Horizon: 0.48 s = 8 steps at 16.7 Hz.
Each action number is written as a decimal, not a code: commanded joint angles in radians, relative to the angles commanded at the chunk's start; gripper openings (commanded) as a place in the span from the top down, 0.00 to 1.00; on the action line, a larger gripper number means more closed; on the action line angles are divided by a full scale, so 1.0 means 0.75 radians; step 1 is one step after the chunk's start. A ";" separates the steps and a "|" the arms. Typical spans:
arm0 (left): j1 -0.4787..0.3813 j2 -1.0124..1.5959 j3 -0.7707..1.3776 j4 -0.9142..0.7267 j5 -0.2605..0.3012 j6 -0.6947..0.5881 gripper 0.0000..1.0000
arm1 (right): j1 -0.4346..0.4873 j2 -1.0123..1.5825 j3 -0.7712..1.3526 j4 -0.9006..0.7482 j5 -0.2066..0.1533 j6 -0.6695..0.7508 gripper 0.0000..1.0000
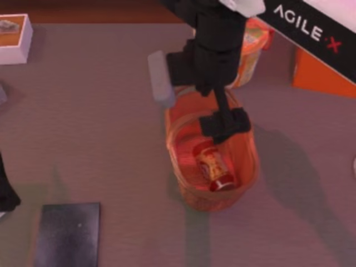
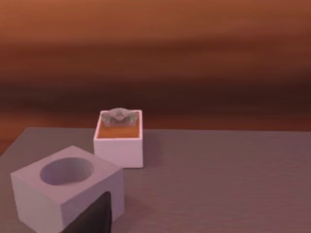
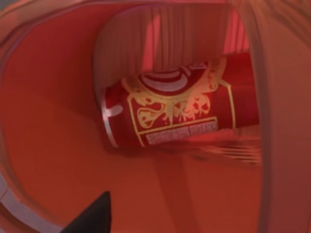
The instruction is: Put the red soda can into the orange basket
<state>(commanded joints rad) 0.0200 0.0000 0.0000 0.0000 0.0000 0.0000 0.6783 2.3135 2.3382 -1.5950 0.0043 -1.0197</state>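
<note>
**A:** Your small red cylindrical soda can (image 1: pixel 213 167) with the cream label already lies on its side inside the oval orange woven wicker basket (image 1: pixel 183 178). The right gripper (image 1: pixel 225 123) hangs just above it, and I'd call it released, though its fingers are partly hidden.

**B:** So what could spoil things?

**A:** You could catch the basket's arched handle (image 1: pixel 173 125) as you lift out and drag the basket along. Go straight up. Your left gripper (image 1: pixel 6 194) sits parked at the table's left edge; I cannot tell its state.
</note>
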 joint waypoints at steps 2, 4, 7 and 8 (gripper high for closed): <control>0.000 0.000 0.000 0.000 0.000 0.000 0.00 | 0.004 -0.007 -0.025 0.021 0.000 -0.003 0.00; 0.000 0.000 0.000 0.000 0.000 0.000 0.00 | 0.005 -0.021 -0.092 0.070 0.000 -0.001 0.00; 0.000 0.000 0.000 0.000 0.000 0.000 0.00 | 0.007 -0.037 -0.169 0.132 0.000 0.000 0.00; 0.000 0.000 0.000 0.000 0.000 0.000 0.00 | 0.007 -0.038 -0.170 0.133 0.000 0.000 0.00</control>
<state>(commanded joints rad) 0.0200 0.0000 0.0000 0.0000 0.0000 0.0000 0.6833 2.2852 2.2107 -1.4956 0.0042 -1.0197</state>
